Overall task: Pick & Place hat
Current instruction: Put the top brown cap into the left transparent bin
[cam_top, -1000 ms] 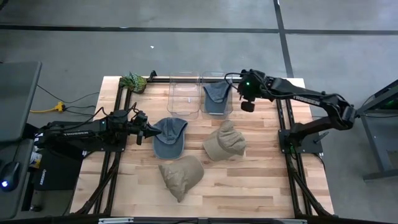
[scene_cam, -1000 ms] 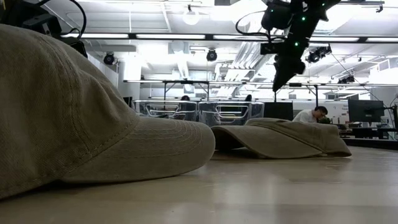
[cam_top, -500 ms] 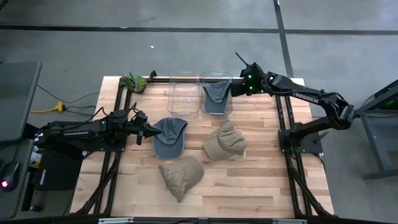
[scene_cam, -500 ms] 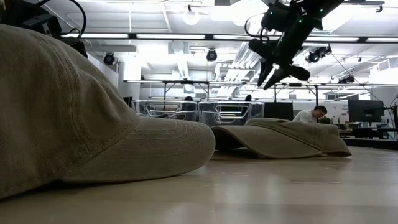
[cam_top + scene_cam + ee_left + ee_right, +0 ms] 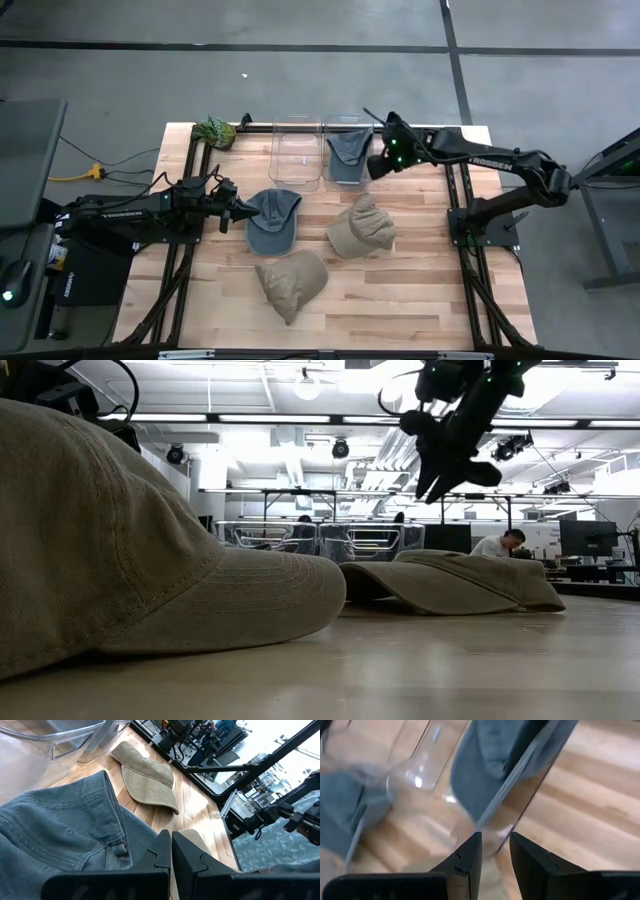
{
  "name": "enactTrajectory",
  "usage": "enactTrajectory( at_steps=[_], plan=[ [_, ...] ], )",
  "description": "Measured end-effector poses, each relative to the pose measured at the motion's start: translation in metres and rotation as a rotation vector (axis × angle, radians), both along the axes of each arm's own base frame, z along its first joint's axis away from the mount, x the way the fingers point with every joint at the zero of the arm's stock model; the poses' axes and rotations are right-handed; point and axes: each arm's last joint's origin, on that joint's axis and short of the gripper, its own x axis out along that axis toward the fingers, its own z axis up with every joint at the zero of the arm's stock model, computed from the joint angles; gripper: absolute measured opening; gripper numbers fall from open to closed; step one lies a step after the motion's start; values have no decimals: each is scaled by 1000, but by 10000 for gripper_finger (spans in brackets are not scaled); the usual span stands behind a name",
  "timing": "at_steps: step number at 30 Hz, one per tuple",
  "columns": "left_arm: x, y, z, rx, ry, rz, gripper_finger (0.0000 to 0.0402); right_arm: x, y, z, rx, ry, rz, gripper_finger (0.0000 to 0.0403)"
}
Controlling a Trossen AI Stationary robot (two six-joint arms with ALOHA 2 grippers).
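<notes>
Several hats are on the table. A blue cap (image 5: 272,222) lies flat in front of my left gripper (image 5: 244,212), whose fingers are shut at the cap's left edge; in the left wrist view the cap (image 5: 60,830) lies just past the gripper (image 5: 171,851). A second blue hat (image 5: 348,152) lies inside the right clear bin (image 5: 349,122). My right gripper (image 5: 373,166) hovers beside that bin's right wall, open and holding nothing (image 5: 495,850). Two tan hats (image 5: 362,228) (image 5: 291,280) rest on the wood. My left gripper has its shut fingers (image 5: 187,865) at the blue cap's edge near the back strap (image 5: 119,850). They do not hold the cloth.
An empty clear bin (image 5: 296,160) stands left of the filled one. A green bundle (image 5: 215,130) sits at the far left corner. In the low view the tan hats (image 5: 120,560) (image 5: 450,582) fill the foreground, with the right gripper (image 5: 432,485) high above. A person sits in the room behind.
My right gripper has swung and tipped beside the right bin: from pointing down, out to a more level pose, then to a slant. It has ended a little farther toward the table's left. The hats have stayed put.
</notes>
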Motion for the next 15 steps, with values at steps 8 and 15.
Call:
enactTrajectory(
  at_steps=[8,15],
  plan=[
    [0,0,0,0,-1,0,0,0,33,8,47,-7,154,95],
    [0,0,0,0,0,0,0,5,71,8,-53,44,531,94]
  ],
)
